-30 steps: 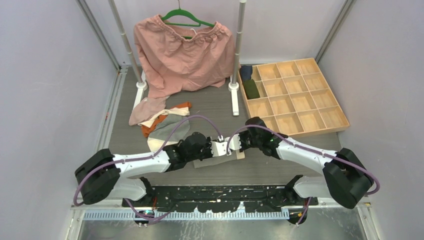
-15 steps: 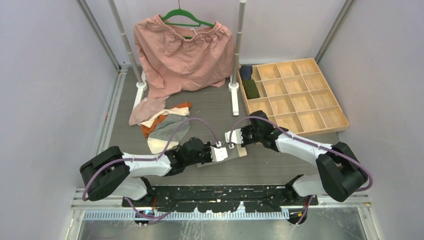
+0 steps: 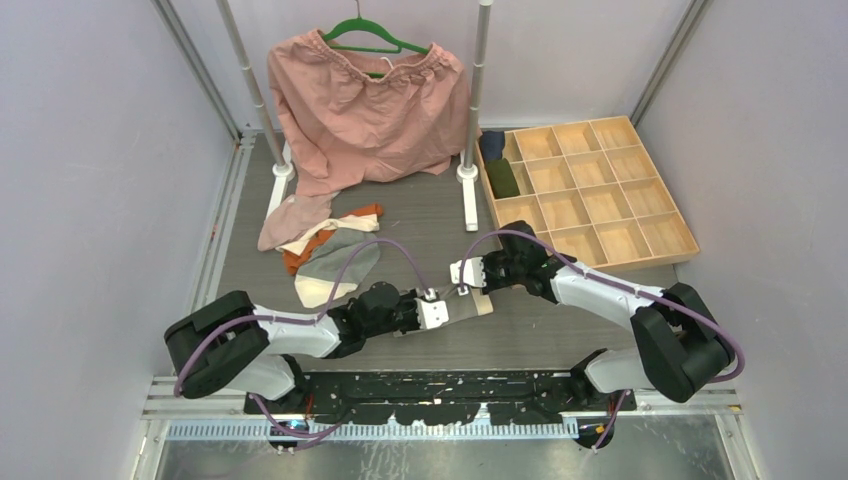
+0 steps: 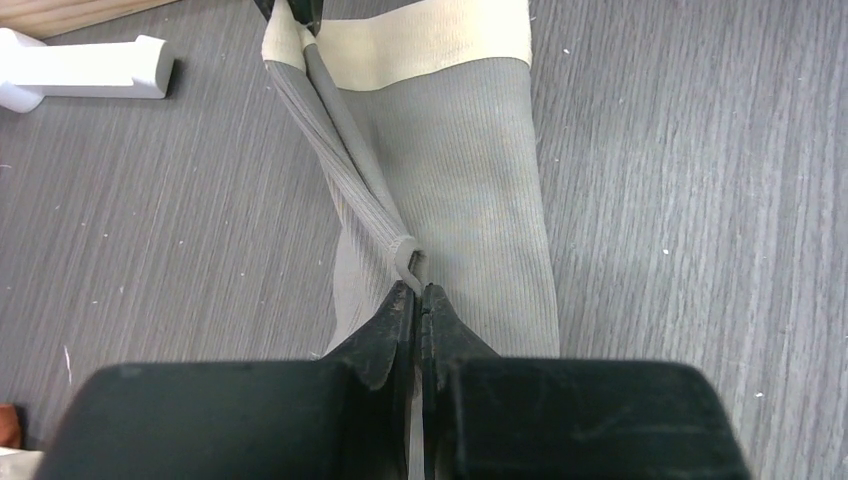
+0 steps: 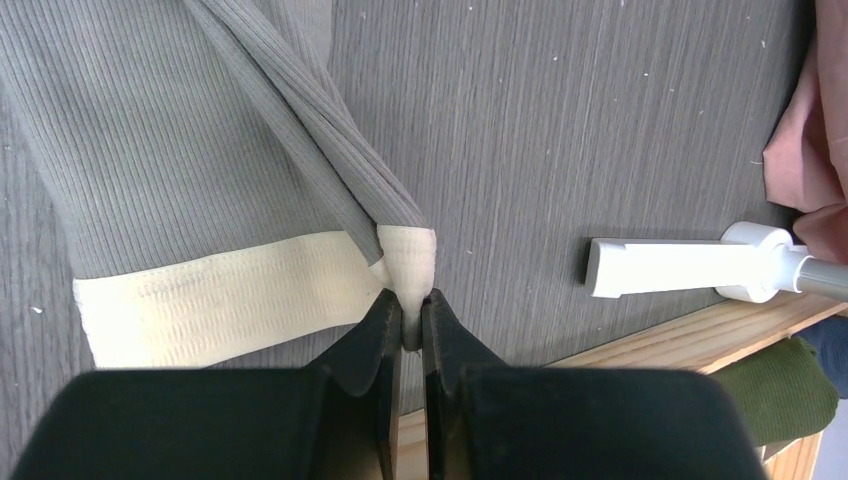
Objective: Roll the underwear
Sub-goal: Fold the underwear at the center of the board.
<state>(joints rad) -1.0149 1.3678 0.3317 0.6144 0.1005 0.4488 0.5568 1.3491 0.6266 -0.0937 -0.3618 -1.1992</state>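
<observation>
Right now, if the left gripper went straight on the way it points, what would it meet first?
The left gripper is shut on the grey underwear, so it meets that cloth first: its raised fold runs ahead to the cream waistband, pinched by the right gripper, which probably comes next.

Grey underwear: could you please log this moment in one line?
left gripper shut on grey underwear | right gripper shut on cream waistband

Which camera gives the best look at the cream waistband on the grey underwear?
Right wrist: the waistband runs wide and close, its corner pinched in the right claw. Left wrist shows it far off at the top edge; the top view shows only a sliver.
</observation>
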